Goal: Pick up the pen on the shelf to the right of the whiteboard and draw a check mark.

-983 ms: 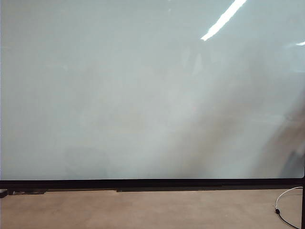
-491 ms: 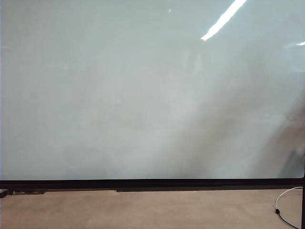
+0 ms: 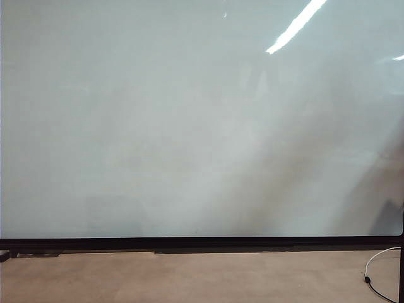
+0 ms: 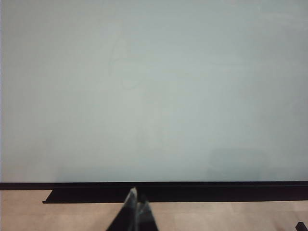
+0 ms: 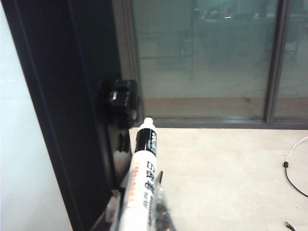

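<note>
**Pen gripped beside the whiteboard frame**

Pen (image 5: 143,180) clamped between the fingers of the right gripper (image 5: 137,209), seen only in the right wrist view. White barrel with a black band and dark print, pointing away from the camera, pale end outermost. Held just beside the black frame (image 5: 57,110) at the whiteboard's edge, close to a small black bracket (image 5: 118,96) fixed to that frame. Pale floor (image 5: 226,173) beyond, with a thin cable (image 5: 293,166) lying on it and glass partitions (image 5: 202,57) further back. Right arm out of the exterior view.

Whiteboard (image 3: 189,120) filling nearly the whole exterior view: glossy, pale grey-white, unmarked, with a bright streak of reflected light (image 3: 295,25) near its upper right. Black lower frame (image 3: 202,243) along the bottom, tan floor (image 3: 189,278) below, a white cable (image 3: 379,265) at the lower right corner.

Left gripper (image 4: 134,211) low in the left wrist view, facing the board, its two fingertips (image 4: 130,204) pressed together with nothing between them. Black tray (image 4: 168,195) under the board just past those tips.
</note>
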Robot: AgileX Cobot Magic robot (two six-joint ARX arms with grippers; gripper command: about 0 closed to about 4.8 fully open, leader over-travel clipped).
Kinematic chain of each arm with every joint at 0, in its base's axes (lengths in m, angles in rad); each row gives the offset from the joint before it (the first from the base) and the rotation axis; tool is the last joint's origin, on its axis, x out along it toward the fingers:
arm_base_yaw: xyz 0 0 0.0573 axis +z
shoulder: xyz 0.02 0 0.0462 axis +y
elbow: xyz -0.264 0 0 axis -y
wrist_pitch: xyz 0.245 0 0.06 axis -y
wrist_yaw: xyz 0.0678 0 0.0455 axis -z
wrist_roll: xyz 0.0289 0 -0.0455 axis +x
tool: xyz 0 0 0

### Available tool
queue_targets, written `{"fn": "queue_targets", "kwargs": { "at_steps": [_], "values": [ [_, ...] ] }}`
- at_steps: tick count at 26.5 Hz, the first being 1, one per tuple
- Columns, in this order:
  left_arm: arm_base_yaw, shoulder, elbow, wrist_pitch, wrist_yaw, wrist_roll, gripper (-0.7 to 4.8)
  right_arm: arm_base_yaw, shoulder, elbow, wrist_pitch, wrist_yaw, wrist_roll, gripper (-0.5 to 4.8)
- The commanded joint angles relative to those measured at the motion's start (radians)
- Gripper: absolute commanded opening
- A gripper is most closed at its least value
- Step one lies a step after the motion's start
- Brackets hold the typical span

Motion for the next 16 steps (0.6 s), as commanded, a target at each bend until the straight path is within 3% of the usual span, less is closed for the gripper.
{"fn": "queue_targets", "kwargs": {
  "at_steps": [1,14,16],
  "values": [
    [0.000,0.000,0.003,0.013,0.001,0.004,-0.04,0.002,-0.006,0.001,0.012,-0.026,0.003,-0.06],
    [0.000,0.000,0.003,0.013,0.001,0.004,-0.04,-0.032,-0.049,-0.001,0.012,0.031,-0.008,-0.06],
    [0.000,0.000,0.003,0.013,0.000,0.004,-0.04,-0.033,-0.060,-0.013,0.012,0.091,-0.009,-0.06]
  ]
}}
